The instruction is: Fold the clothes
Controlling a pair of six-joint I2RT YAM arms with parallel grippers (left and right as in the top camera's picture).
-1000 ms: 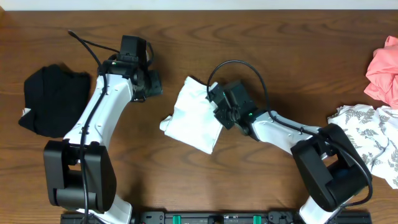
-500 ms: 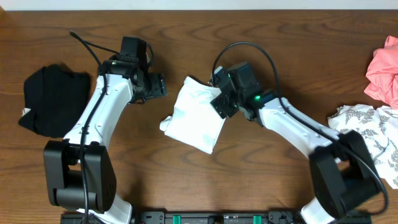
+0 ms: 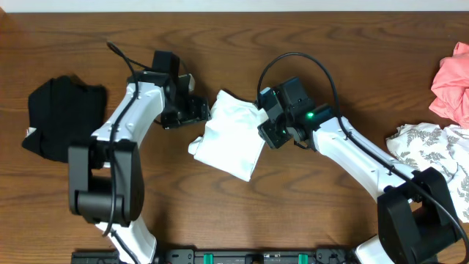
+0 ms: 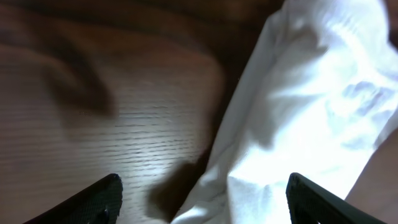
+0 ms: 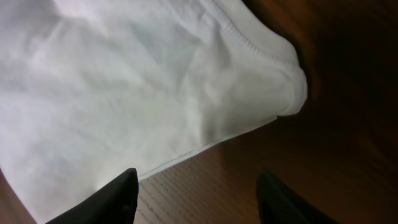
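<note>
Both wide, left pincer (image 3: 204, 111) moved in beside white T-shirt (image 3: 229, 141), right pincer (image 3: 264, 133) over its edge.

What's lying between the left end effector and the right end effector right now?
The white shirt, folded, lies between the left end effector and the right end effector, flat on the wooden table. The overhead view shows it.

A folded shirt (image 3: 229, 137) is lying in the middle of the bench (image 3: 146, 29). The left gripper (image 3: 205, 111) is sitting just beside its far-left edge and the right gripper (image 3: 262, 125) is hanging over its right edge. A second garment (image 3: 64, 117) is lying well to the left, beyond the left arm. At the bench's right end, a third garment (image 3: 453, 81) is lying just behind a fourth garment (image 3: 432, 158).
</note>
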